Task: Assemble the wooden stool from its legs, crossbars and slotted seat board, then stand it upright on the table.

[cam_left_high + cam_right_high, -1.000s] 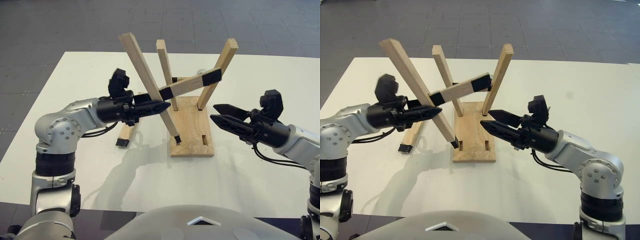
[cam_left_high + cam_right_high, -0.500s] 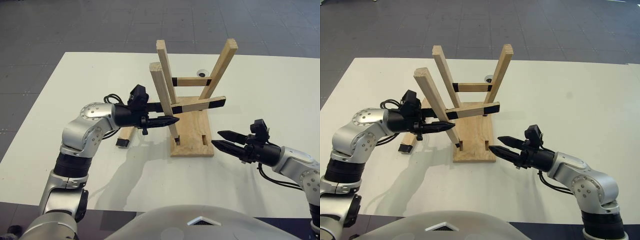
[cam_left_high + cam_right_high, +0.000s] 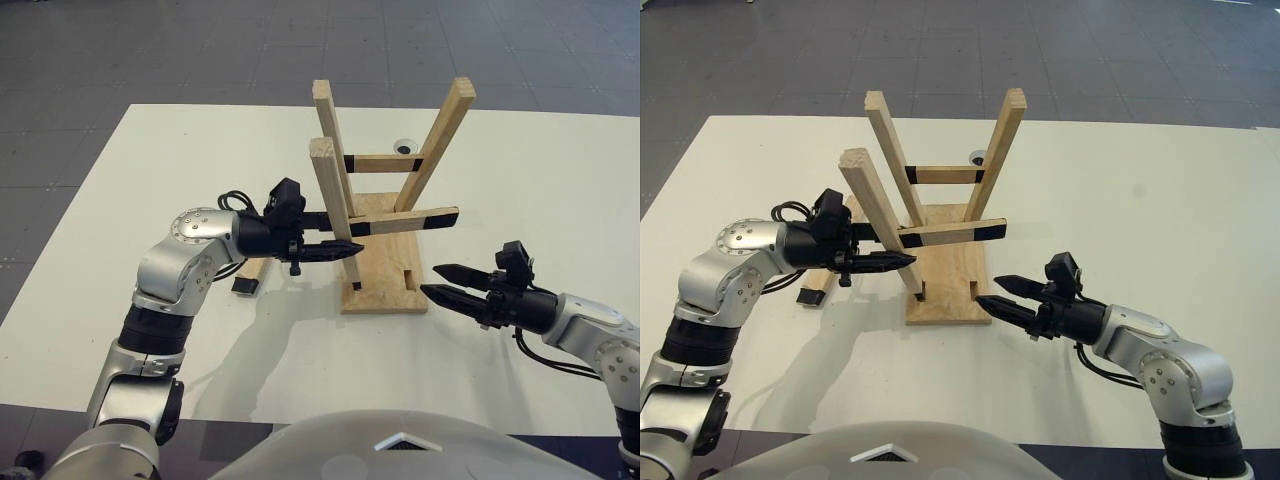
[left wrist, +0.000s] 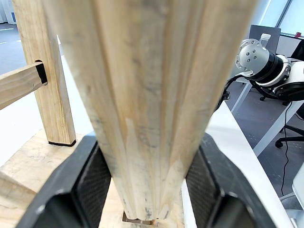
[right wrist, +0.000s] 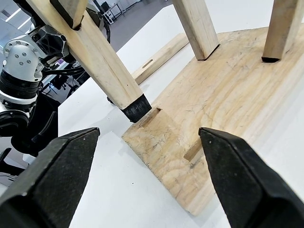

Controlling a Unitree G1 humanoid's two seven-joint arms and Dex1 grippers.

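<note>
The slotted seat board [image 3: 392, 262] lies flat on the white table. Two legs [image 3: 331, 140] stand in its far slots, joined by a crossbar [image 3: 380, 163]. My left gripper [image 3: 345, 248] is shut on a third leg [image 4: 142, 95], which leans slightly, its black foot [image 5: 137, 107] at the near-left slot [image 5: 152, 114]. A second crossbar [image 3: 410, 220] sticks out to the right from that leg, its black end free. My right gripper [image 3: 430, 280] is open just right of the board's near corner, level with the near-right slot [image 5: 192, 152], holding nothing.
One loose wooden piece [image 3: 250, 270] with a black end lies on the table left of the board, under my left forearm. A small round hole [image 3: 404, 147] is in the tabletop behind the stool. The table's front and right sides are bare.
My left arm has brought the third leg down from a high, strongly tilted pose to nearly upright, foot at the near-left slot. My right gripper has pulled back and sunk toward the table.
</note>
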